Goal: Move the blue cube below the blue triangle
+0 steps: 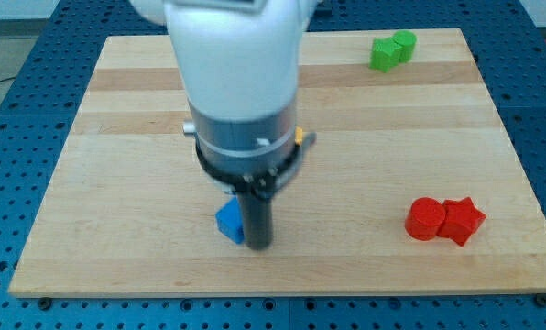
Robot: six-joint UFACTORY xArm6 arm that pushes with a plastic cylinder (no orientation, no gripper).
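Observation:
A blue block (228, 222), partly hidden by my rod, sits near the view's bottom middle of the wooden board (117, 119); its shape is hard to tell. My tip (258, 246) rests on the board, touching the blue block's right side. A small yellow piece (299, 136) peeks out behind the arm's right edge. No second blue block shows; the arm's white body hides the board's middle.
Two green blocks (391, 49) sit together at the view's top right. A red cylinder (426, 219) and a red star-like block (461, 221) touch each other at the view's lower right. The board's bottom edge runs just below my tip.

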